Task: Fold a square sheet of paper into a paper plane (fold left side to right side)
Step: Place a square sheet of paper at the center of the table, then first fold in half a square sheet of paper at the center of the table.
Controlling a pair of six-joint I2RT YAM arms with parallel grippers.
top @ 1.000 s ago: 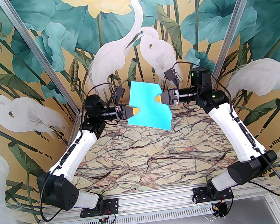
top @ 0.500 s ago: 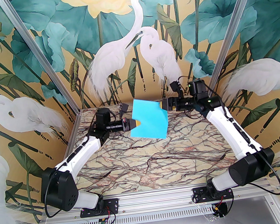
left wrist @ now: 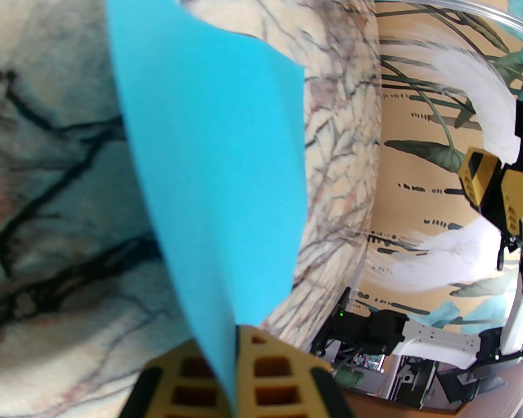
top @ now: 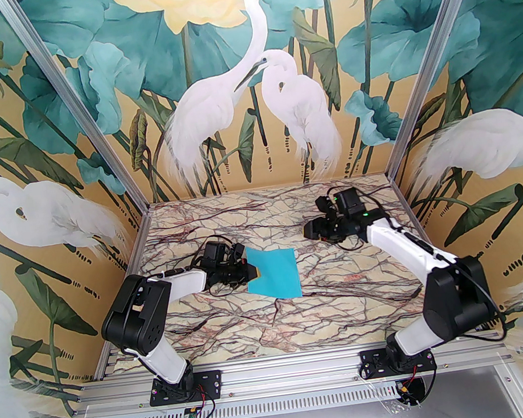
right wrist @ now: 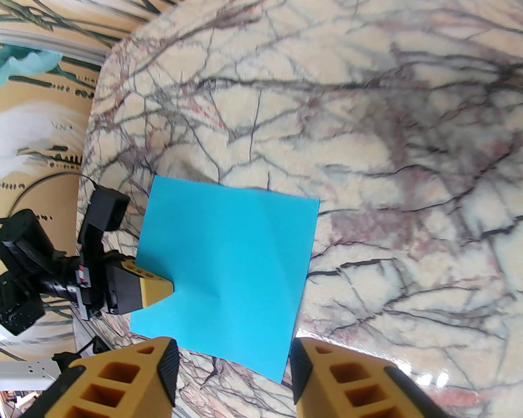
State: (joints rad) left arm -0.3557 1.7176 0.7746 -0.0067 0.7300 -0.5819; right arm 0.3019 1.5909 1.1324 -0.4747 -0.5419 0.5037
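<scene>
Left jaws are gripping the square sheet of paper (top: pixel 276 274), covering its left edge; right jaws are standing open.

Cream marble-patterned tabletop (top: pixel 275 324), dark-veined, lying under even bright light. Mural walls (top: pixel 24 242) showing white egrets (top: pixel 211 110), teal leaves (top: pixel 409 29) and pale yellow blooms (top: pixel 198 3) on ochre. Aluminium posts (top: pixel 77 108) framing the corners; a slotted rail (top: pixel 286 369) running along the near edge.
</scene>
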